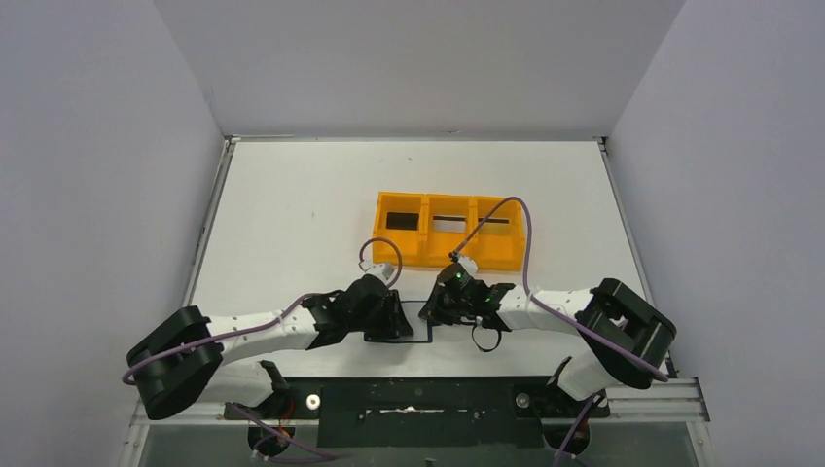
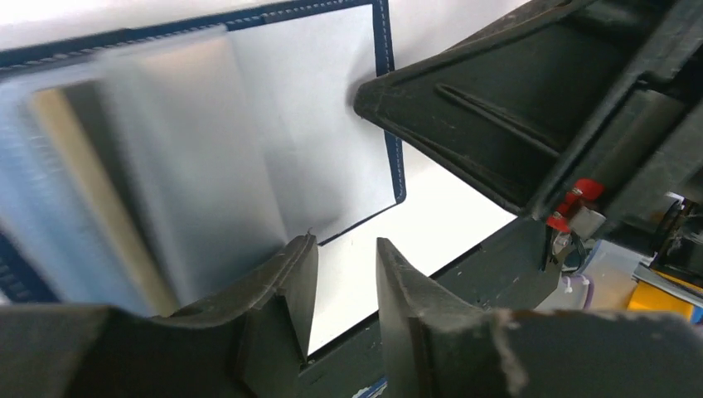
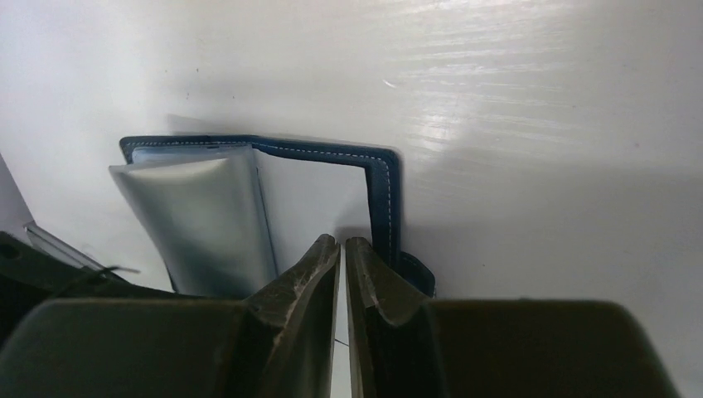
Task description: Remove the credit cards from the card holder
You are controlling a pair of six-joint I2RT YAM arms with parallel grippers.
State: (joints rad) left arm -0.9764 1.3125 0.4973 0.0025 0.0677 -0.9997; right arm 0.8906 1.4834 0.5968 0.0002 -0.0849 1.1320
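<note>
Right gripper (image 3: 342, 249): jaws drawn almost together, a thin slit between them, tips set on the right-hand half of the card holder (image 3: 383, 191) at its stitched navy border; whether a leaf is nipped between them cannot be told. Left gripper (image 2: 346, 269): jaws released, a gap between them showing only white tabletop (image 3: 539, 124); one finger tip touches the holder's near edge, nothing grasped.

The card holder lies open on the tabletop between the two grippers, on the near side of the orange tray (image 1: 455, 231); clear sleeves (image 3: 207, 224) stand fanned up from its left half; of the credit cards (image 2: 70, 166) only a pale beige strip shows inside a sleeve, blurred; none is out yet.

Judgement on the step in hand: the right gripper should pin the cover flat while the left takes one card by its exposed edge; the pull should run along the sleeve's opening, slow and straight; a skewed pull is likely to drag the whole holder or buckle the sleeve; the pinch should take the card alone, not the plastic.

Markings: no brand, label or writing is legible on the holder, cards or tray.
</note>
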